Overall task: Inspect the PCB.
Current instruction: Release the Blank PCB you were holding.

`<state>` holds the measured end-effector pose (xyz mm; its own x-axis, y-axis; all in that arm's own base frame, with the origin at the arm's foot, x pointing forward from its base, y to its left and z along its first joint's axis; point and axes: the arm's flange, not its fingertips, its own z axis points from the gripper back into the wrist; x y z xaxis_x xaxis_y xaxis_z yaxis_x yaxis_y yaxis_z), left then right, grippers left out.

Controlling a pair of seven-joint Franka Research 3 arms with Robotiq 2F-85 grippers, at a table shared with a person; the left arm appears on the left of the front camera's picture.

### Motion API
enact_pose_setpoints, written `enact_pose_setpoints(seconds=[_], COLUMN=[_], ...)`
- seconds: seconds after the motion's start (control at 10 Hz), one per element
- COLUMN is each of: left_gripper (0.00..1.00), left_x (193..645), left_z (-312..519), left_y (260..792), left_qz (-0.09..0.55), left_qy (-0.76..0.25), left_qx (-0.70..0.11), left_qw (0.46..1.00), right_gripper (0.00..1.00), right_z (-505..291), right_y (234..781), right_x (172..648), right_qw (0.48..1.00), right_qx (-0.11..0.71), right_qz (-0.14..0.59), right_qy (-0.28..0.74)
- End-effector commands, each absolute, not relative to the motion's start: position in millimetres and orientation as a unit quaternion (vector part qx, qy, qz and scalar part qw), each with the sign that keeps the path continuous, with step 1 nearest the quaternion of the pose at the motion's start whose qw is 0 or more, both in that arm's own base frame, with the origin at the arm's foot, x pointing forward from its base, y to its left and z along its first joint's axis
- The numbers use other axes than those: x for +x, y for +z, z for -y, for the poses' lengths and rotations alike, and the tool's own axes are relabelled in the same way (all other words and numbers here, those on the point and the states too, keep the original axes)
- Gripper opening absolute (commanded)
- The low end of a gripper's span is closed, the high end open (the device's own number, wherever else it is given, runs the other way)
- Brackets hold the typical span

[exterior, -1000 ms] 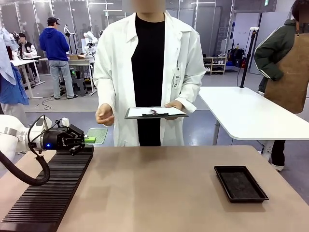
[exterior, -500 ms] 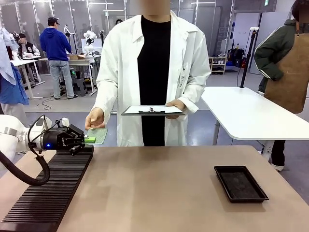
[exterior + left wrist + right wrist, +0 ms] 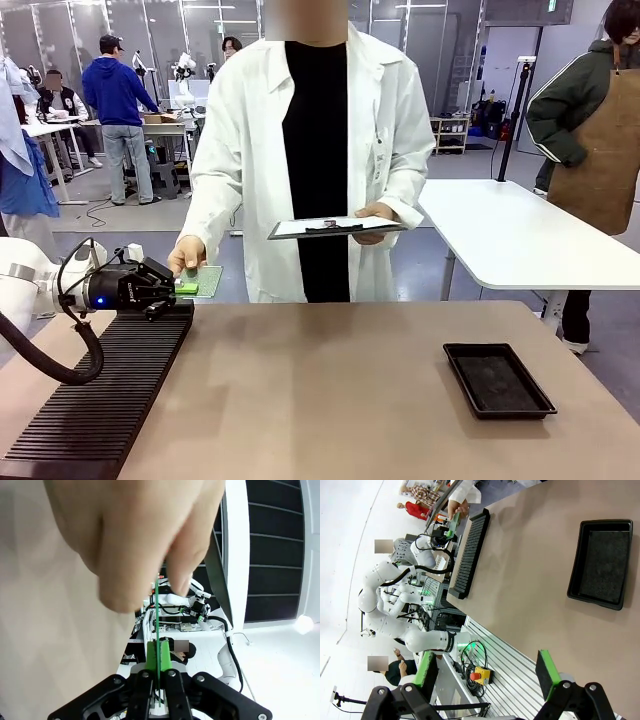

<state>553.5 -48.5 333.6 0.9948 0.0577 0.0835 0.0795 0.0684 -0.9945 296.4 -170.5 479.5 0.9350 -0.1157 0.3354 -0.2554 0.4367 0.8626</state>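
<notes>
Green pads [image 3: 151, 655] of the left gripper [image 3: 186, 288] are clamped on the near edge of the PCB [image 3: 204, 281]. The board is held roughly level just beyond the far left edge of the table [image 3: 320, 400], past the far end of the ribbed black mat [image 3: 100, 400]. The person's hand [image 3: 186, 256] rests on the board right beside the jaws. The left wrist view shows the board edge-on with fingertips pinching it from both sides. The right gripper [image 3: 485, 675] stands wide open and holds nothing, well apart from the board, raised by the table's near edge, away from the black tray [image 3: 498, 379].

Findings, as judgement:
- Two holds act on one thin board. A pull by the person while the jaws are clamped could flex the board or drag it through the pads and scuff it.
- An early release by the gripper, before the pinch is firm, could let the board tip and drop beyond the table's far edge.
- The person's other hand carries the clipboard [image 3: 335, 229], so a catch is unlikely.
- Fingers lie very close to the jaws, so any arm movement now risks a knock or a nip
</notes>
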Motion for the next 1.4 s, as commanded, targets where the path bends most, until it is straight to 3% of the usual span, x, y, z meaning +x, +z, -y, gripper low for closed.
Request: enact_pose_setpoints(seconds=[0.0, 0.6, 0.7, 0.8, 0.9, 1.0, 1.1, 1.3], left_gripper=[0.03, 0.03, 0.24, 0.33, 0.52, 0.61, 0.80, 1.00], left_x=[551.9, 554.1, 552.1, 553.3, 551.8, 552.8, 553.2, 552.9], left_z=[50.1, 47.3, 46.1, 45.2, 45.0, 45.1, 44.8, 44.4], left_y=[336.0, 334.3, 334.9, 335.4, 336.1, 336.0, 335.7, 335.2], left_qz=[0.058, 0.048, 0.047, 0.050, 0.051, 0.050, 0.050, 0.050], left_qy=[-0.013, -0.011, -0.007, -0.015, -0.016, -0.015, -0.017, -0.018], left_qx=[-0.674, -0.686, -0.690, -0.690, -0.694, -0.695, -0.696, -0.695], left_qw=[0.737, 0.726, 0.722, 0.722, 0.718, 0.717, 0.716, 0.717], right_gripper=[1.00, 1.00, 1.00, 1.00, 1.00, 1.00, 1.00, 1.00], right_z=[171.0, 171.0, 171.0, 171.0, 171.0, 171.0, 171.0, 171.0], right_y=[480.0, 480.0, 480.0, 480.0, 480.0, 480.0, 480.0, 480.0], right_x=[295.8, 295.8, 295.8, 295.8, 295.8, 295.8, 295.8, 295.8], right_qw=[0.826, 0.826, 0.826, 0.826, 0.826, 0.826, 0.826, 0.826], right_qx=[0.531, 0.531, 0.531, 0.531, 0.531, 0.531, 0.531, 0.531], right_qz=[0.180, 0.180, 0.180, 0.180, 0.180, 0.180, 0.180, 0.180], right_qy=[0.052, 0.052, 0.052, 0.052, 0.052, 0.052, 0.052, 0.052])
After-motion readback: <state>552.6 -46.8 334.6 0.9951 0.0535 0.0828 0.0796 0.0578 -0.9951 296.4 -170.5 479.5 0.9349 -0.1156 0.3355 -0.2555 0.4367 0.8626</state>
